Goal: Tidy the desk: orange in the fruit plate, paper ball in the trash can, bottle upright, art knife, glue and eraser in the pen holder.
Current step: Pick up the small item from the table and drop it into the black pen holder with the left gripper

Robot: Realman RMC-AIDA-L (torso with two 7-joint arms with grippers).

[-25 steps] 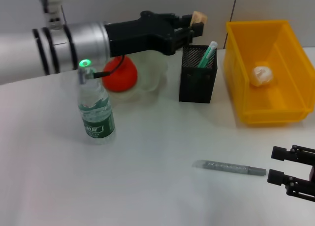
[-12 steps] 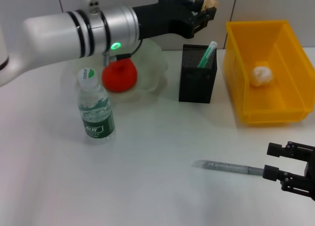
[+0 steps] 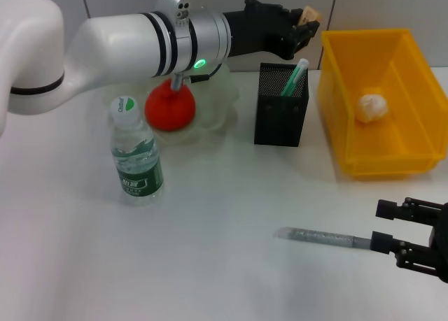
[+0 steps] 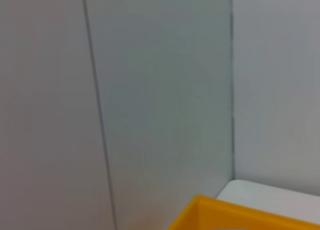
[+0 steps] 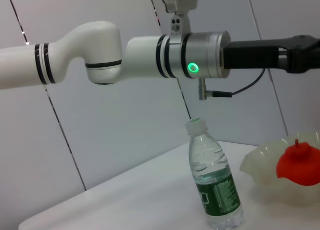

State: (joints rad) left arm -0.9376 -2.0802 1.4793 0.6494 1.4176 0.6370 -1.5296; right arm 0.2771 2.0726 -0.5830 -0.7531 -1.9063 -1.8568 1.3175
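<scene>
L gripper (image 3: 306,26) hung high over the back of the white surface (image 3: 210,265), above the pen holder (image 3: 281,115) and near the trash can's (image 3: 413,163) back-left corner, clamped on the eraser (image 3: 310,15); the tan block poked out between its black fingers. L arm stretched across from the robot's left, passing over the fruit plate (image 3: 217,104) w/ the orange (image 3: 169,105) sitting in it. The pen holder stood upright just beside the trash can, apart from it by a narrow gap, w/ a green-capped stick (image 3: 295,77) leaning out of its top. Paper ball (image 3: 372,105) lay inside the trash can toward its back wall.

Bottle (image 3: 136,157) stood upright, front-left of the fruit plate, w/ free surface all around it. Grey pen-like tool (image 3: 325,237) lay flat in the near-right area, well apart from the pen holder; its right end was just beside the R gripper (image 3: 383,226), which hung low at the near-right edge, fingers spread apart, nothing between them.

Wide bare stretch of surface ran between the bottle and the grey tool. Behind it all, grey wall panels (image 4: 160,89) w/ thin vertical seams; L wrist view showed mostly wall plus a yellow rim corner of the trash can.
</scene>
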